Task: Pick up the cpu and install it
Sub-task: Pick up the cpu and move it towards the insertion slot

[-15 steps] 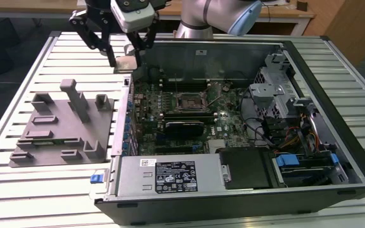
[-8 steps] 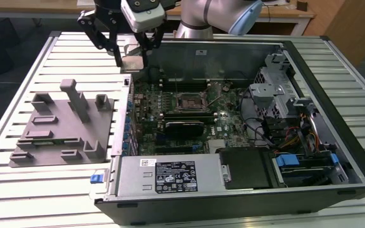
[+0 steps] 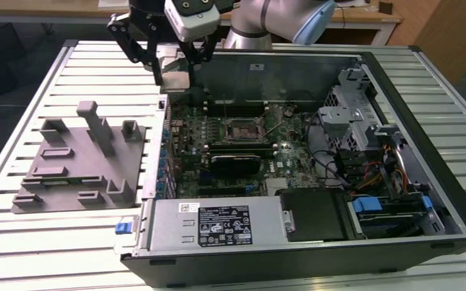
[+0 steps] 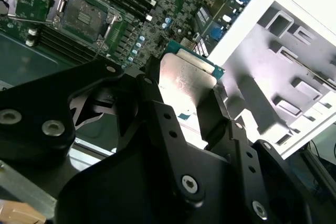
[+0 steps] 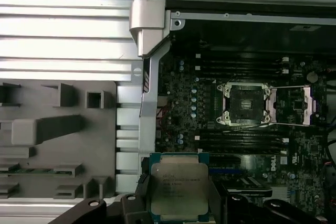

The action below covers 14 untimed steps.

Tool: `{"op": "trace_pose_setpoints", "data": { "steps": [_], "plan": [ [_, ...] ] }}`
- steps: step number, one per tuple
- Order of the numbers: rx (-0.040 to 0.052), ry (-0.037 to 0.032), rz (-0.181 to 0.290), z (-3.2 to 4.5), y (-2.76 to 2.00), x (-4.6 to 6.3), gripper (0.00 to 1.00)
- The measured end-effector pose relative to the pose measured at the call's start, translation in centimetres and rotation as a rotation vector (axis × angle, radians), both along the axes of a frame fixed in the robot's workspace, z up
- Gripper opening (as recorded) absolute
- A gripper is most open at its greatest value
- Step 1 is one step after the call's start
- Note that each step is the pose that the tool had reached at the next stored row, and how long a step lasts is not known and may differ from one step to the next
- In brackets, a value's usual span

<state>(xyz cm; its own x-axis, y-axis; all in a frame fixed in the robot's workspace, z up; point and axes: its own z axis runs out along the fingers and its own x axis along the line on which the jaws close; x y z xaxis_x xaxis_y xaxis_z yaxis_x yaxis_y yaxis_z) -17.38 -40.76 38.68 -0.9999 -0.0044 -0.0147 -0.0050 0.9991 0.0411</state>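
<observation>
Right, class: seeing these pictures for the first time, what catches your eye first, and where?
The black end effector grips a small square cpu with a pale silver top, above a corner of the open black computer case. Inside, a dark square metal-rimmed socket lies open and bare on the green motherboard, and a grey moulded plastic fixture sits beside the case on the exterior view's left.
</observation>
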Motion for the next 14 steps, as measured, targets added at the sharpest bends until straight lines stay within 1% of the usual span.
{"op": "trace_pose_setpoints", "data": {
  "steps": [8,14],
  "plan": [
    [-0.0001,0.0,0.0,0.0,0.0,0.8,0.53],
    [0.0,0.0,0.0,0.0,0.0,1.7,0.53]
  ]
}}
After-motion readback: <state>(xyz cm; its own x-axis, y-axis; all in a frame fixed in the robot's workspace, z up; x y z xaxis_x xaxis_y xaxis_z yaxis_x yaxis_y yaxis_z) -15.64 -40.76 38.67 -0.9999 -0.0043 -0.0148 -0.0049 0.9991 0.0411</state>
